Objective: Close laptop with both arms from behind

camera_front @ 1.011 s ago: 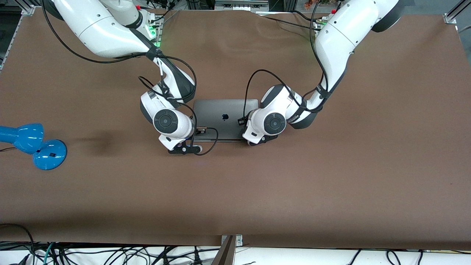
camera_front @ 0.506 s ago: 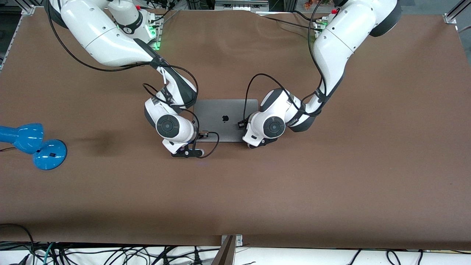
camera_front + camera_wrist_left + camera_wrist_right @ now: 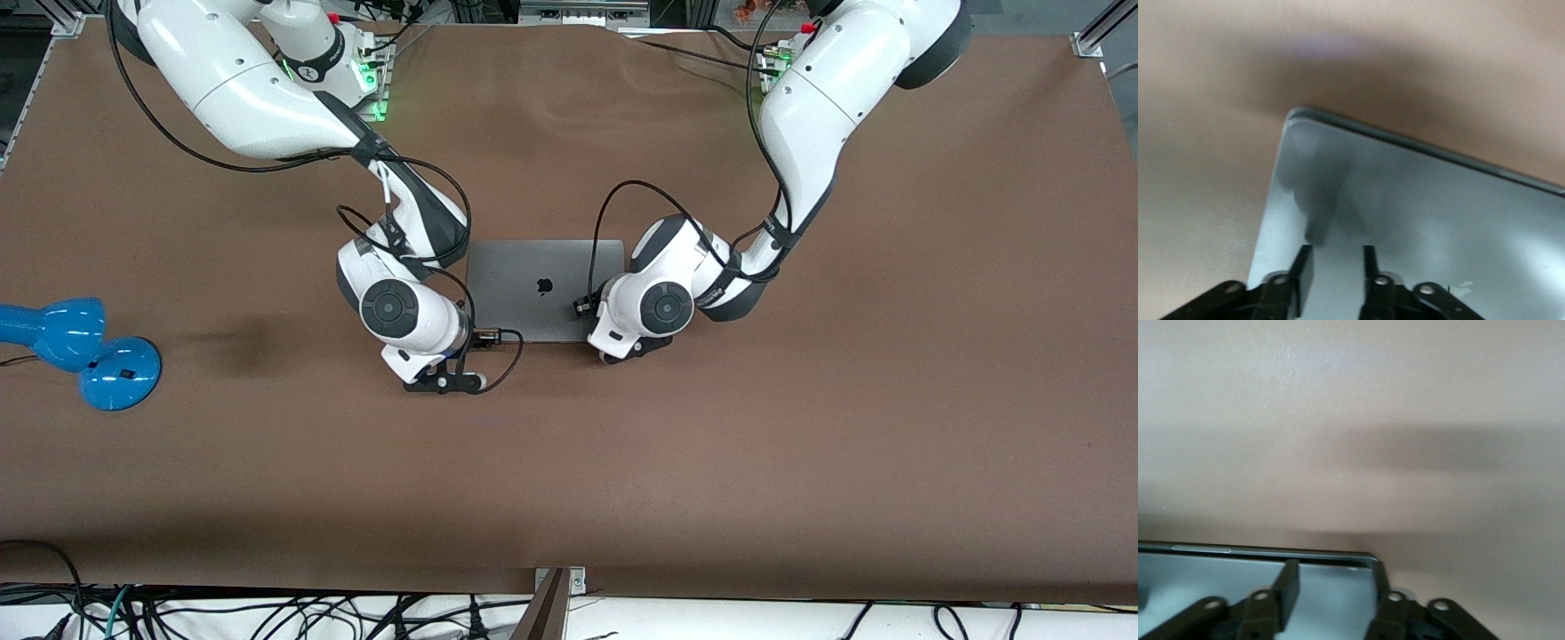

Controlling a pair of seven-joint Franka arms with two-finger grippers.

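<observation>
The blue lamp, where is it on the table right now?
In the front view the blue lamp lies at the right arm's end of the brown table, well apart from the closed laptop at the middle.

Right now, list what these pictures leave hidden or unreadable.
- Front view: both claws, hidden under the arms' wrists.
- Front view: blue lamp, cut off by the picture's edge.
- Left wrist view: whether the left claw touches the laptop lid; too blurred.
</observation>
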